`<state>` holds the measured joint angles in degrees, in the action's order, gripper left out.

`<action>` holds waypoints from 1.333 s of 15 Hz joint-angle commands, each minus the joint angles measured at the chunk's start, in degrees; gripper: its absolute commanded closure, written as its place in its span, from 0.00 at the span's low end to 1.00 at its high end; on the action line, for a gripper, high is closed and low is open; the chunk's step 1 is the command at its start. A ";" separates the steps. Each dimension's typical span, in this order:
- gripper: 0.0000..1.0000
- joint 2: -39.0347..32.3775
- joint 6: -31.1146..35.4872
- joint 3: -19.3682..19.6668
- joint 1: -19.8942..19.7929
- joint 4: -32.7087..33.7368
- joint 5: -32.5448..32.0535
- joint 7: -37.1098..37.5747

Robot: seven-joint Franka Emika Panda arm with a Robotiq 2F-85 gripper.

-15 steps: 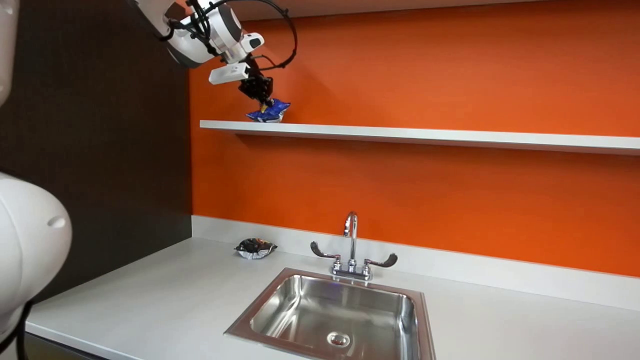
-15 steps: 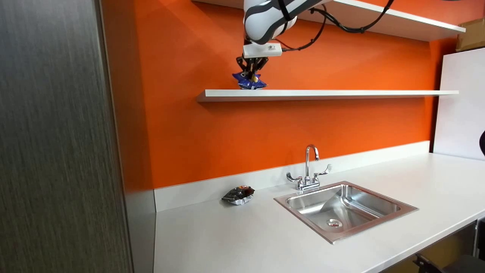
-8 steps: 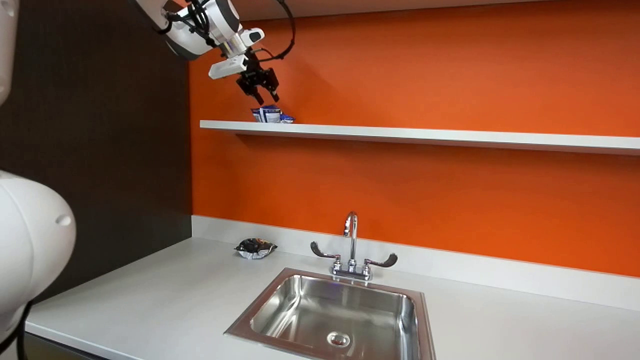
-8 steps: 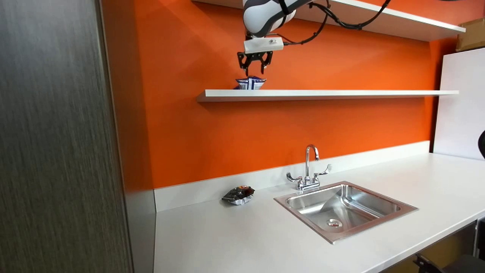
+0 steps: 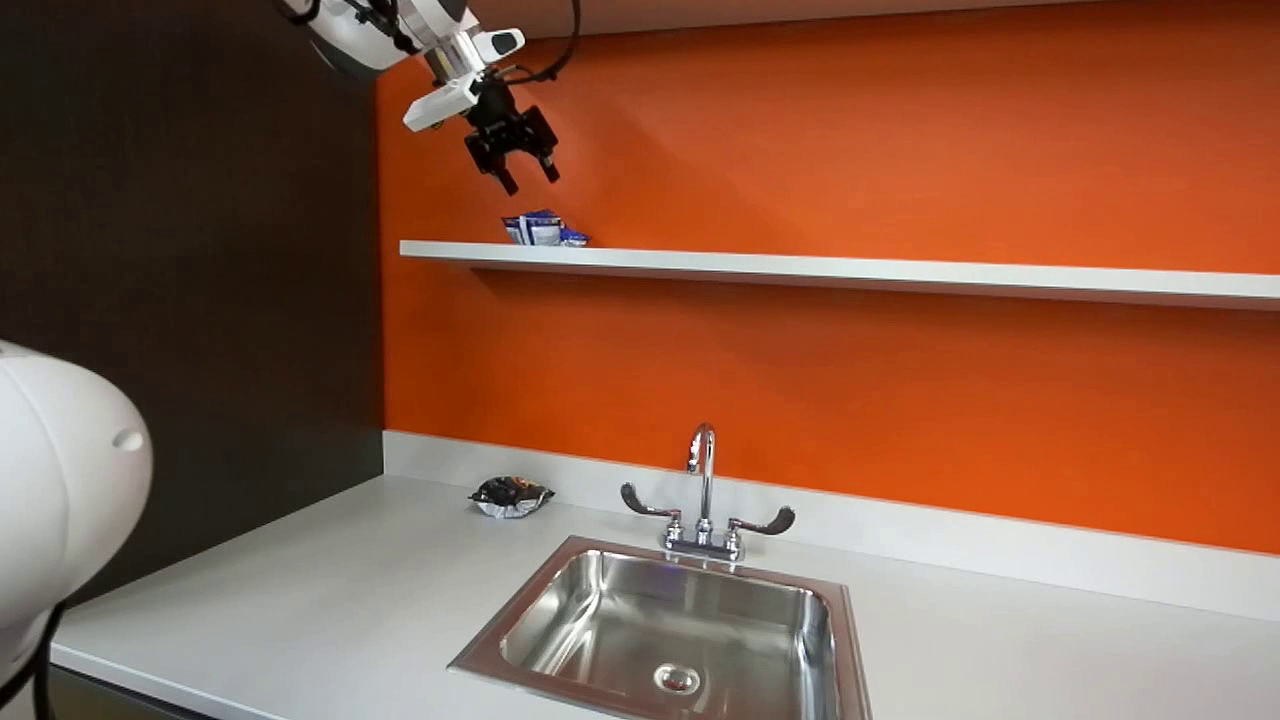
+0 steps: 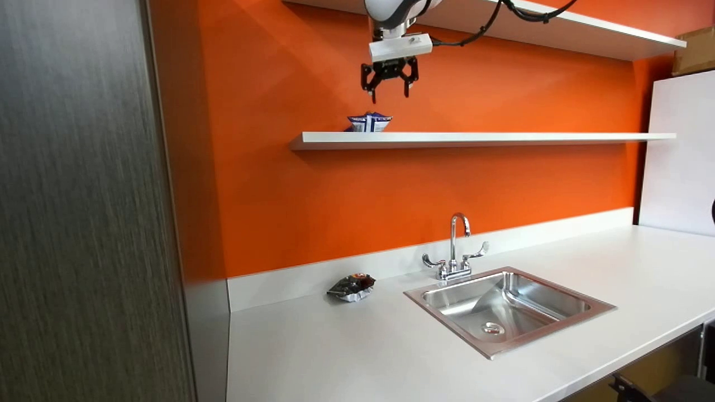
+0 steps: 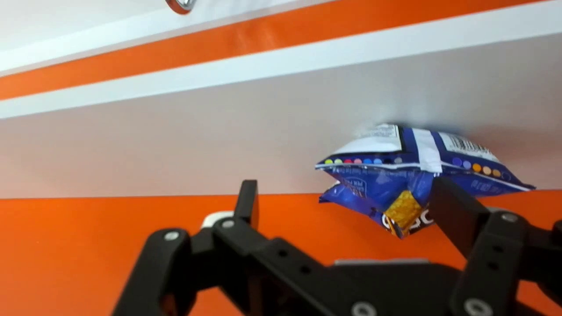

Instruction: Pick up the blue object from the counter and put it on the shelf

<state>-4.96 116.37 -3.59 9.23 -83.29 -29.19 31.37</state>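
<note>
The blue object, a crumpled blue snack bag with white panels (image 5: 540,230), rests on the white shelf (image 5: 800,267) near its left end. My gripper (image 6: 390,97) hangs above the bag in both exterior views, apart from it, with its jaws spread wide. In the wrist view the blue bag (image 7: 373,184) lies beyond the fingers, partly covered by the right finger (image 7: 456,215). Nothing is between the fingertips. Below is the light counter (image 5: 300,580).
A black and silver bag (image 6: 352,287) lies on the counter under the shelf. Right of it are the faucet (image 5: 705,500) and the steel sink (image 5: 855,650). An upper shelf (image 6: 581,36) runs above the arm. A dark panel (image 5: 200,250) stands to the left, an orange wall behind.
The gripper was shut on the blue bag at the shelf. It opened and let go, then rose clear of the bag. The released bag has changed shape and stays on the shelf.
</note>
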 commanded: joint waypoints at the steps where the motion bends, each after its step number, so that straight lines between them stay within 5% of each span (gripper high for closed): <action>1: 0.00 6.82 -7.14 -0.62 0.15 -6.61 4.48 -3.34; 8: 0.00 19.66 -15.38 -1.25 -1.06 -22.17 19.84 -17.60; 11: 0.00 23.53 -16.18 -0.64 -1.61 -30.48 21.64 -23.71; 20: 0.00 32.00 -6.30 0.80 -1.71 -57.15 22.15 -32.00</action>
<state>21.95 105.18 -2.80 8.25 -132.07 -8.85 2.01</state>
